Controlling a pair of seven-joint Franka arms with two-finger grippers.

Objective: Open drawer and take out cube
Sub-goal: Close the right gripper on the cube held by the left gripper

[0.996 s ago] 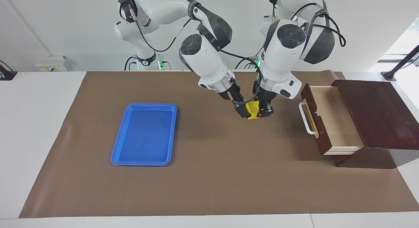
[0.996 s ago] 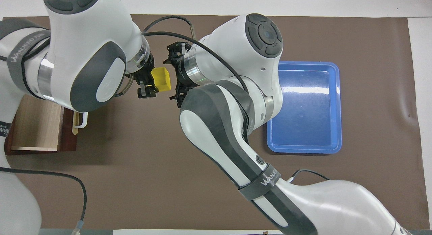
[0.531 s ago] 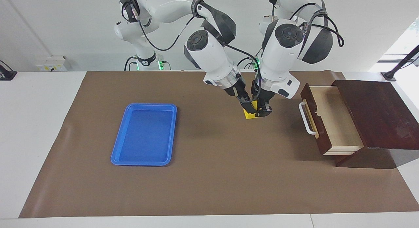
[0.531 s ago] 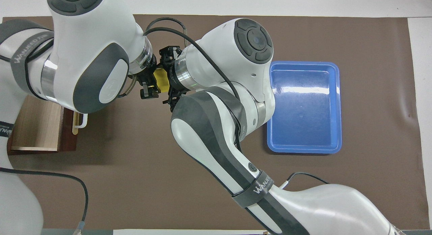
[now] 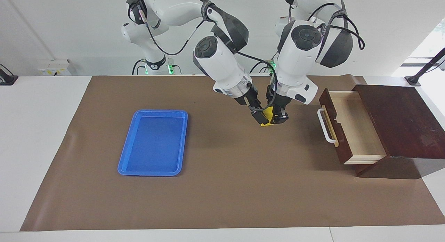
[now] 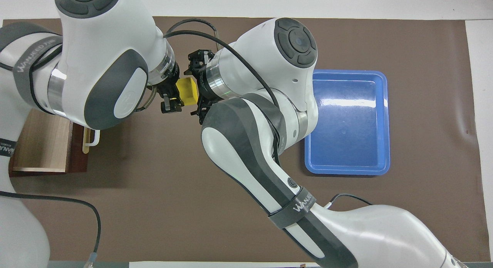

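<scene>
While the left gripper [image 5: 274,117] clamps the cube [image 5: 267,115] above the desk's middle in the facing view, your right gripper [image 5: 256,114] stands open, pressed close beside it; the drawer [image 5: 351,125] gapes at the left arm's end. If you release early, the cube drops. From overhead, the cube [image 6: 186,91] sits between both grippers, so a misjudged closing could knock it askew.

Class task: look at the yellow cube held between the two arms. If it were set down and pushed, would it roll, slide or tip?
The cube has flat faces, so it would probably slide, not roll. It keeps its shape in the left gripper, so it looks stiff.
</scene>
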